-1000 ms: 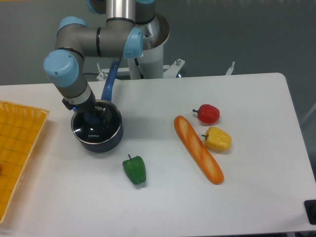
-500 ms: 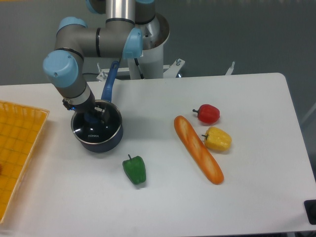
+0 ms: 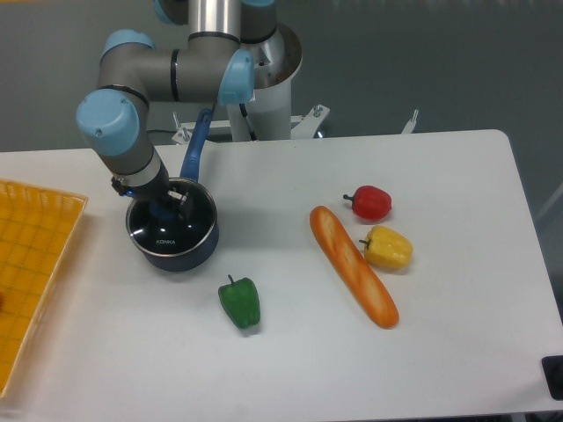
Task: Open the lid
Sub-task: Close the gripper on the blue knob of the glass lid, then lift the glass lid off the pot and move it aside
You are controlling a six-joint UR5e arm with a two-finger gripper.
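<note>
Jaws first: mine were lowered over the middle of the round clear glass lid (image 3: 167, 234) with its thin metal rim, right at its blue centre knob, but my own wrist hid the tips, so I could not tell whether they were closed on the knob or merely around it. My gripper (image 3: 164, 207) sat straight above that knob. That lid lay flat on the small dark blue pot (image 3: 180, 257), covering its mouth, and the pot's long blue handle (image 3: 195, 146) pointed away toward my base. Pot and lid stood on the left part of the white counter (image 3: 457, 290). A green bell pepper (image 3: 239, 302) lay near the pot, toward the front edge. Further right a long orange-brown bread loaf (image 3: 353, 266) lay on a slant, with a red bell pepper (image 3: 369, 203) and a yellow bell pepper (image 3: 388, 248) just beside it. At the far left edge sat an orange gridded plastic tray (image 3: 26, 272).
</note>
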